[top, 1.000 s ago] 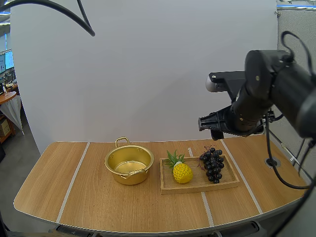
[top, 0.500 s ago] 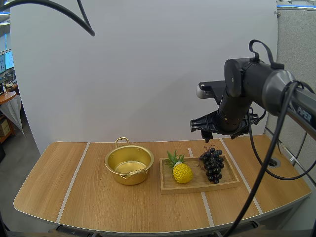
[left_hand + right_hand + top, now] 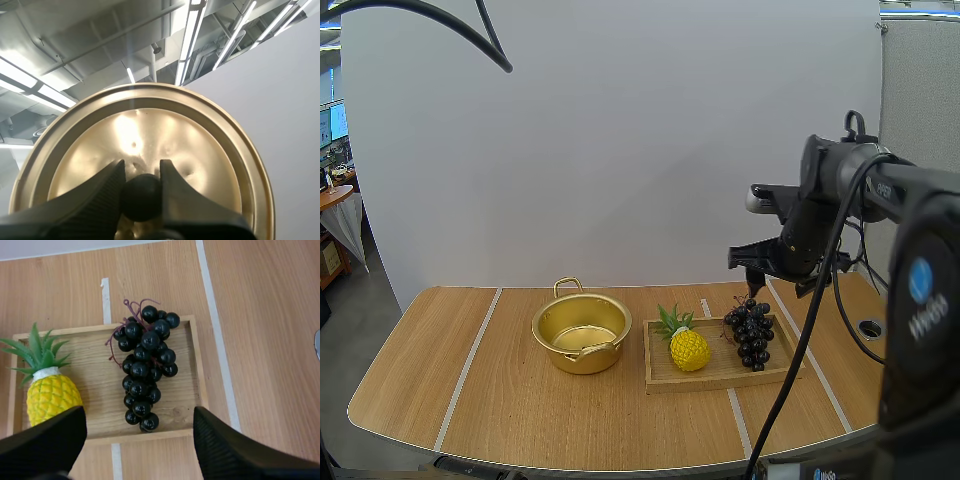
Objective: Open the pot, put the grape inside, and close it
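Note:
The gold pot (image 3: 581,335) stands open on the table, left of a wooden tray (image 3: 720,371). A bunch of dark grapes (image 3: 750,335) lies in the tray's right half. My right gripper (image 3: 753,287) hangs open just above the grapes; in the right wrist view the grapes (image 3: 145,365) lie below my right gripper (image 3: 137,415), between its spread fingers and apart from them. My left gripper (image 3: 142,167) is shut on the black knob (image 3: 142,197) of the gold lid (image 3: 150,135), held up in the air.
A yellow toy pineapple (image 3: 687,348) lies in the tray's left half, close beside the grapes; it also shows near the left finger as the pineapple (image 3: 47,390). Bare wooden tabletop (image 3: 470,390) stretches left of the pot and in front of the tray.
My right arm has swung and come down, and its gripper now hangs close over the grapes. Pot, tray, grapes and pineapple have not moved.

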Robot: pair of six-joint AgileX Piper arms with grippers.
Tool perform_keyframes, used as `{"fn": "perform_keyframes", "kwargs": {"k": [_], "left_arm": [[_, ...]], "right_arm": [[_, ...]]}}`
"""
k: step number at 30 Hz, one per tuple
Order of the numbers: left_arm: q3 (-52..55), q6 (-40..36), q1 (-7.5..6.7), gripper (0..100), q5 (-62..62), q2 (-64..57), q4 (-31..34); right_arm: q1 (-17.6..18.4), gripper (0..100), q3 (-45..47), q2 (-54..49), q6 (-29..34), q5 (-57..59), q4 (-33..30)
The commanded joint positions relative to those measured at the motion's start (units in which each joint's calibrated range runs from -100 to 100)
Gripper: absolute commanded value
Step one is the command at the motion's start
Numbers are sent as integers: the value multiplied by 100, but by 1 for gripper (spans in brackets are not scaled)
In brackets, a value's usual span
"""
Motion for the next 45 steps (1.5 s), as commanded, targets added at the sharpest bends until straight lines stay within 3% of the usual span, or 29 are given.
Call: {"fn": "perform_keyframes", "kwargs": {"k": [1, 27, 45], "left_arm": [[-47, -42, -18, 0, -203, -41, -4], [-47, -42, -18, 0, -203, -41, -4], [-47, -42, -18, 0, -203, -41, -4]], "right_arm": [[-146, 100, -36, 320, -577, -254, 288], [-48, 100, -36, 2108, -1353, -1950, 537], [81, 100, -36, 2242, -1473, -2503, 559]]}}
